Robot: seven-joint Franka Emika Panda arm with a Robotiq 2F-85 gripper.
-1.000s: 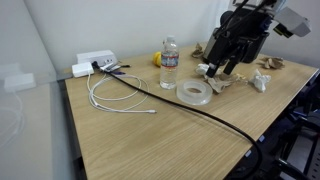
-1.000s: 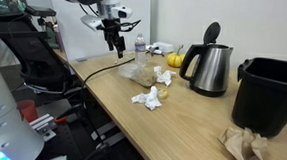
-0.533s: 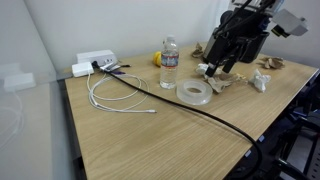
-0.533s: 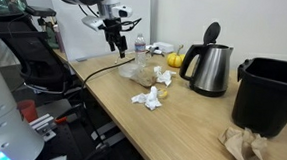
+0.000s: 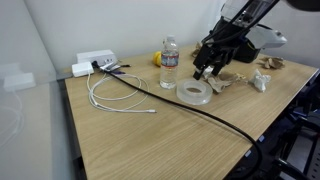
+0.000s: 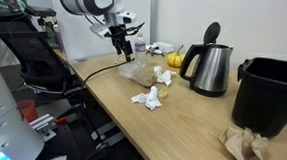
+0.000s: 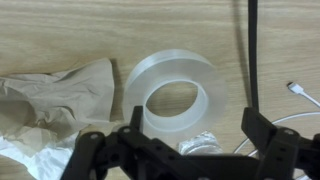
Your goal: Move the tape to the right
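Note:
The tape [image 5: 193, 92] is a wide, clear, whitish ring lying flat on the wooden table [image 5: 150, 140], just in front of the water bottle [image 5: 169, 62]. In the wrist view the tape [image 7: 171, 66] fills the middle, with its large hole facing up. My gripper [image 5: 206, 70] hangs just above and behind the tape, with its jaws open and empty. In the wrist view my gripper [image 7: 192, 125] has one finger on each side of the tape's near edge. It also shows in an exterior view [image 6: 125, 49].
A coiled white cable [image 5: 115, 96] and a white power strip [image 5: 94, 62] lie to one side of the bottle. Crumpled paper [image 7: 55, 100] lies beside the tape. A black cable [image 7: 250, 50] crosses the table. A kettle [image 6: 209, 69], a black bin [image 6: 270, 93] and a small pumpkin [image 6: 173, 60] stand further along.
My arm has swung and come down towards the tape, and the gripper is now closer over it. The tape has not moved.

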